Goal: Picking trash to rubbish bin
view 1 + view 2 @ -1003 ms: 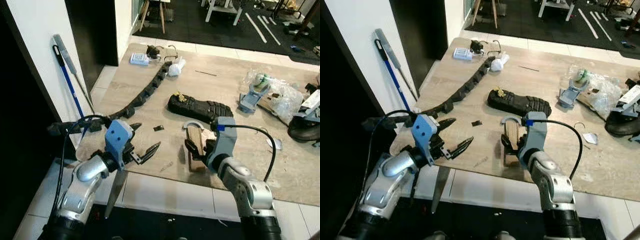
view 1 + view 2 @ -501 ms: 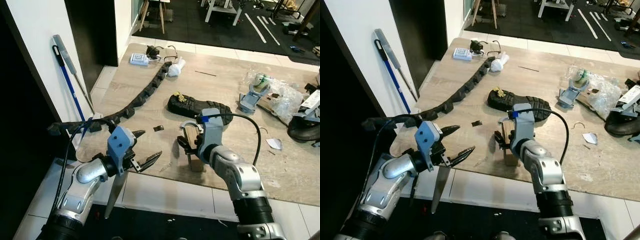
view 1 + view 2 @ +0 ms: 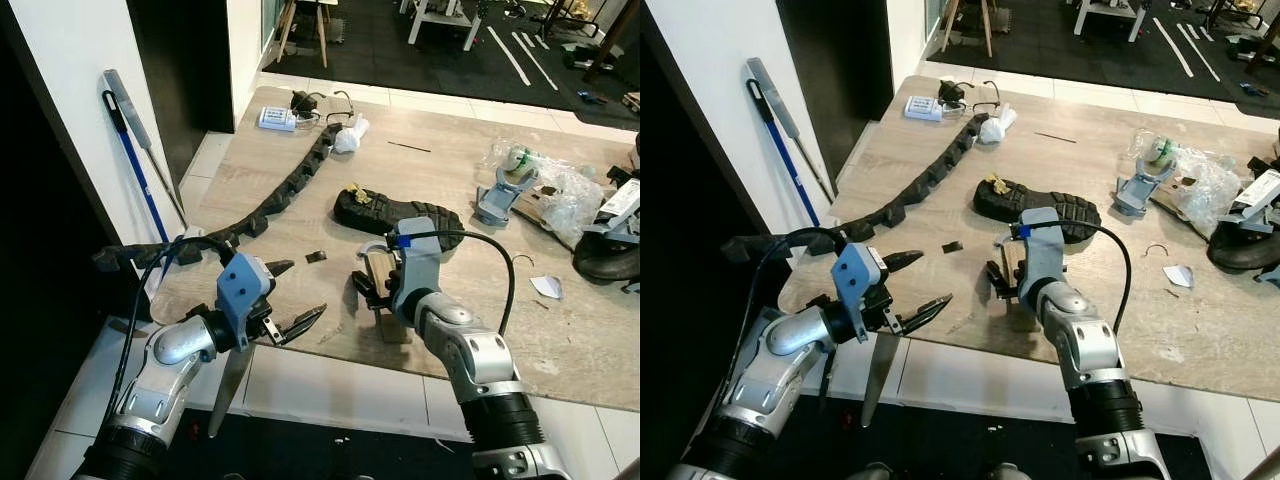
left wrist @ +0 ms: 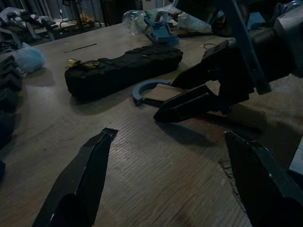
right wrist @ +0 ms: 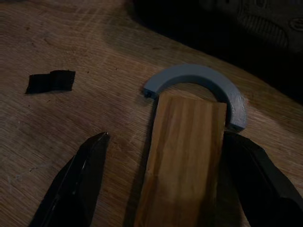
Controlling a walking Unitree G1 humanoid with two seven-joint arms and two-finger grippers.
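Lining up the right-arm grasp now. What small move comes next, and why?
Probably ease the right end effector forward and close. Its open fingers already straddle the wooden block on the table, and the grey curved piece lies at the block's far end.

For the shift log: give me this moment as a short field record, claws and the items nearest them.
surface: wooden table
right claw: open, fingers either side of the wooden block, not closed on it
wooden block: lies flat on the table, far end against the grey curved piece
black shoe sole: just beyond the block
small black scrap: on the table between the two claws
left claw: open, at the table's near edge, holding nothing
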